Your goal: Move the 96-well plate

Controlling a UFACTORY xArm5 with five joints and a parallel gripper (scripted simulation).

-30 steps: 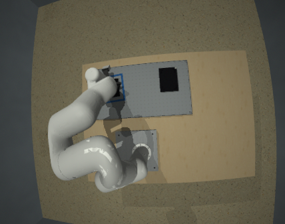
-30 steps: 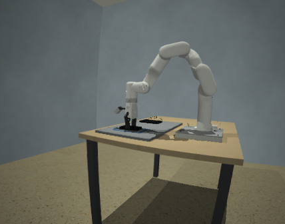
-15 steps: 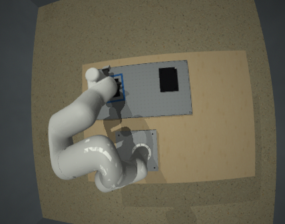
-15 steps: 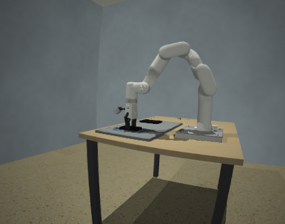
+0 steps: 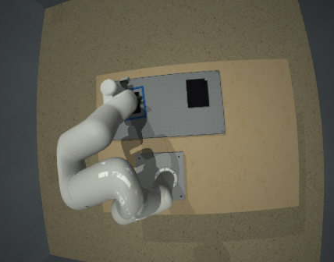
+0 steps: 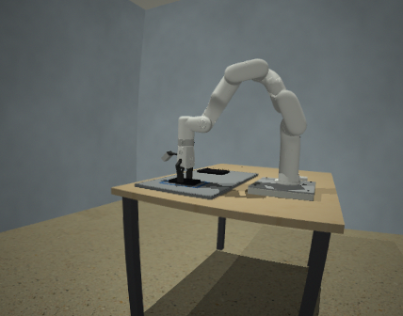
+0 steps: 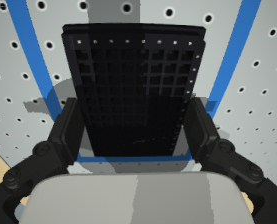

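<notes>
The black 96-well plate point(image 7: 132, 90) lies wells up on the grey deck, inside the blue taped outline point(image 7: 29, 50), with its long sides along the outline's long sides. Its near end lies close to the near tape line. My gripper point(image 7: 134, 110) is open, straight above the plate, with one finger standing beside each long side. In the overhead view the arm hides most of the plate point(image 5: 138, 106) and of the outline point(image 5: 143, 102). The side view shows the fingers point(image 6: 184, 176) down at the deck. The plate nest point(image 5: 197, 93) is an empty black rectangle at the deck's right.
The grey perforated deck point(image 5: 175, 105) lies on the wooden table. The arm's base plate point(image 5: 164, 175) sits in front of it. The table edge is close on the outline's left side.
</notes>
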